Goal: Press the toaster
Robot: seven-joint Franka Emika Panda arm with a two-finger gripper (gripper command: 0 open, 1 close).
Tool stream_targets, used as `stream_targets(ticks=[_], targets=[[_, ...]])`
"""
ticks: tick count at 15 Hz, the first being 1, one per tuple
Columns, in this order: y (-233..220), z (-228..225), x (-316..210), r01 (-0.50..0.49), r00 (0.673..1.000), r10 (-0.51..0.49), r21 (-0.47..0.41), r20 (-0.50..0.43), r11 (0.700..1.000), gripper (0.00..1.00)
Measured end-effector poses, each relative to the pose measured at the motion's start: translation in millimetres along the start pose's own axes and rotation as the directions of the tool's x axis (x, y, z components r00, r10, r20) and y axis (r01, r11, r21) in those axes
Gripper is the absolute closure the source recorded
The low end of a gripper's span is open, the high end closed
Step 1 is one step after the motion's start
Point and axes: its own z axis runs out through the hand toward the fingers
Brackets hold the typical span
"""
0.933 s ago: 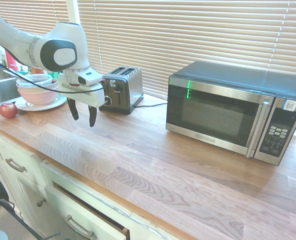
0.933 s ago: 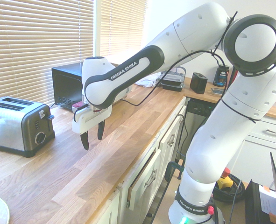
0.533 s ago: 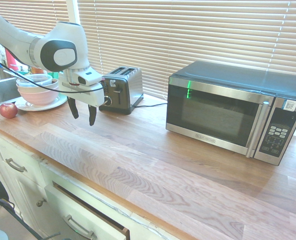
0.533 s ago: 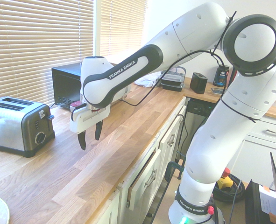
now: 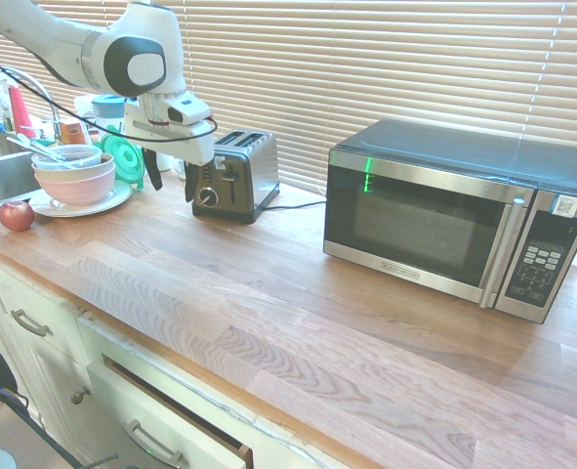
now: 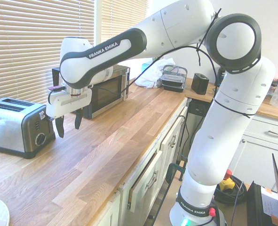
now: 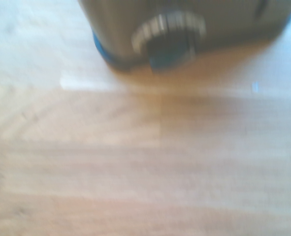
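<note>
The toaster (image 5: pixel 235 176) stands on the wooden surface (image 5: pixel 298 293) at about 9 o'clock of the microwave (image 5: pixel 459 220), its lever not yet pressed, and the hand (image 5: pixel 170 178), wide open and holding nothing, hangs just before its front, so the press itself remains.

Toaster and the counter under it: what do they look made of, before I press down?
The toaster: body looks like brushed steel, going by its dull grey sheen; the front panel and lever look like black plastic, and the round knob's rim like shiny metal, though I can't be sure. The countertop: wood, probably oiled butcher block, with visible grain and joined strips. The gripper hangs open, clear of both.
</note>
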Motion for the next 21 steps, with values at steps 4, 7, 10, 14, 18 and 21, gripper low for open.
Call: stream_targets(ticks=[4,7,10,14,18,21], targets=[[-35,-28,31,0.025,1.0,-0.025,0.025,-0.004,0.999,0.0],[-53,-39,63,0.024,1.0,-0.024,0.042,0.001,0.999,0.0],[-64,-43,77,0.043,0.999,-0.044,0.052,0.005,0.998,0.0],[-82,-32,101,0.06,0.998,-0.062,0.071,0.027,0.996,0.0],[-71,-40,123,0.036,0.999,-0.039,0.089,0.032,0.995,0.0],[-68,-40,125,0.036,0.998,-0.04,0.086,0.038,0.996,0.0]])
